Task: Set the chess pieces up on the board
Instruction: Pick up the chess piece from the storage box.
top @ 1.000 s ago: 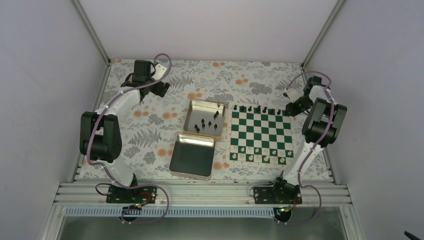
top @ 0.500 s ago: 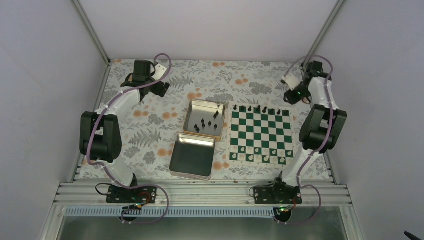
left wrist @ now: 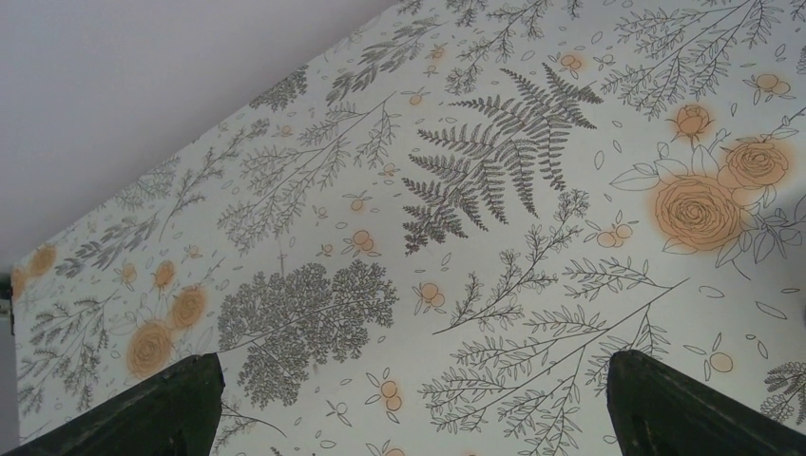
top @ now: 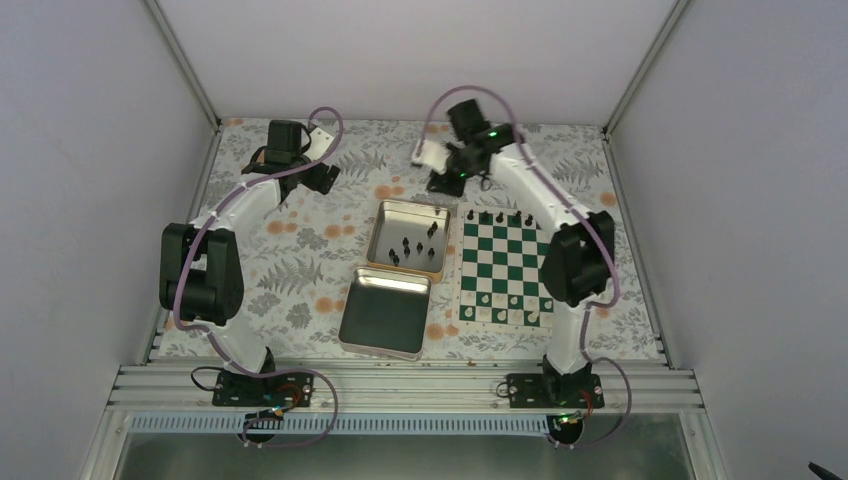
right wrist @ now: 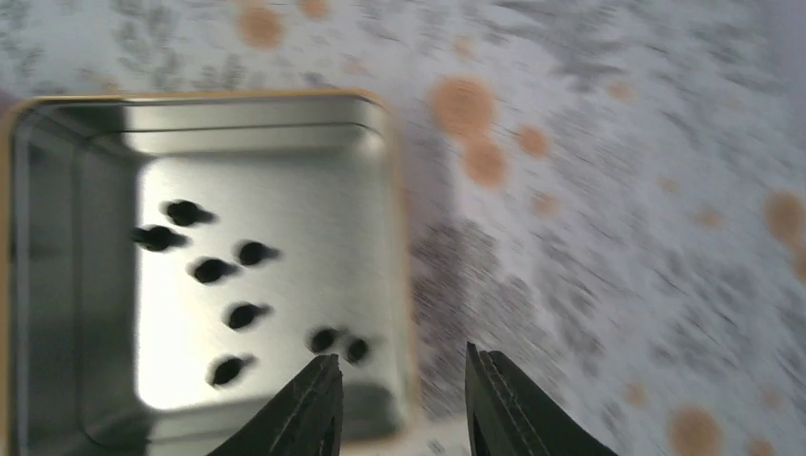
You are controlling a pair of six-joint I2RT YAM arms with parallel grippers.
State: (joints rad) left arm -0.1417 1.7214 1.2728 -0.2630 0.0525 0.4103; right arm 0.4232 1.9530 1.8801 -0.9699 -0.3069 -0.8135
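right gripper (right wrist: 404,366) hangs by the far edge of the tin (top: 415,204), fingers narrowly apart and empty, black chess pieces (right wrist: 242,313) loose inside that tin plus a few on the board (top: 520,270) just right of it, left gripper (left wrist: 411,359) wide open off to its far left

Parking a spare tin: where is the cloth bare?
Bare: floral cloth between the left arm and the empty tin, and the far right corner beyond the chessboard. Crowded: the narrow gap between chessboard and tin of black pieces.
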